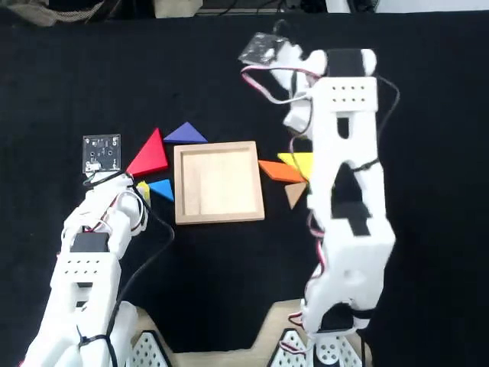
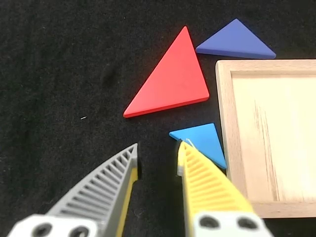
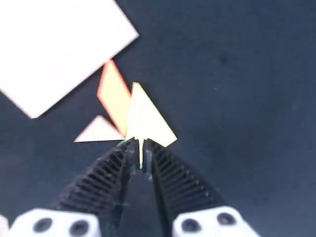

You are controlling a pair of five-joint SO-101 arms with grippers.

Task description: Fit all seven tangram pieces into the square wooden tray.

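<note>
Red triangle (image 1: 150,157), hypotenuse away from tray (image 1: 218,183)

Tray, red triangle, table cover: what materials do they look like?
Tray: light, unfinished-looking wood, grain lines visible on its floor. Red triangle: smooth, matte, evenly coloured, likely painted wood or plastic; cannot tell which. Table cover: black, matte, faintly speckled, probably fabric or felt.

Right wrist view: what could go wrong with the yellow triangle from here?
1. The right gripper could pinch the yellow triangle only at one corner, so the piece may pivot or slip out when moved.
2. The orange piece and tan triangle lie right against it and could get dragged along.
</note>
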